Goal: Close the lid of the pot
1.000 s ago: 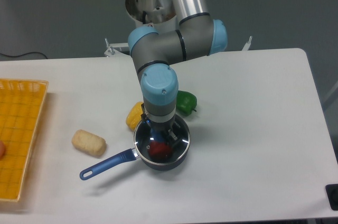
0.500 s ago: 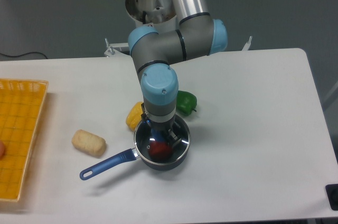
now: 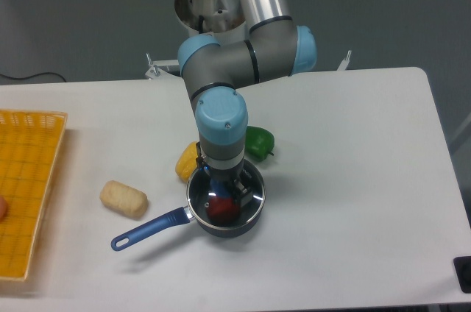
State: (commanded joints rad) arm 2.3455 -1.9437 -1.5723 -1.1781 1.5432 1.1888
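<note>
Change since earlier frames: no displacement of arm, pot or lid can be made out; all items hold the same positions.
Pot lid (image 3: 249, 196): glass disc with silver rim, seated level on the pot mouth; a red object (image 3: 223, 210) shows through the glass.
Lid knob: hidden beneath the tool; not separately visible.
Pot (image 3: 225, 225): dark round body, front of table centre, directly under the arm's wrist.
Pot handle (image 3: 149, 229): blue, extends to the lower left, lies along the table surface.
Gripper (image 3: 223, 186): pointed straight down over the lid centre, fingers at knob level. Whether it clasps the knob or stands released cannot be told; the wrist housing blocks the fingertips.
Arm (image 3: 221, 124): descends vertically from a grey elbow joint with light blue caps.
Yellow pepper (image 3: 187, 160): just beside the pot's rear left rim, partly behind the wrist.
Green pepper (image 3: 259, 142): behind the pot to the right, near the rim.
Bread roll (image 3: 124, 199): pale, left of the pot, apart from the handle.
Yellow basket (image 3: 28, 187): at the table's left edge, well apart from the pot.
Table (image 3: 353, 179): white, supports all items.
</note>
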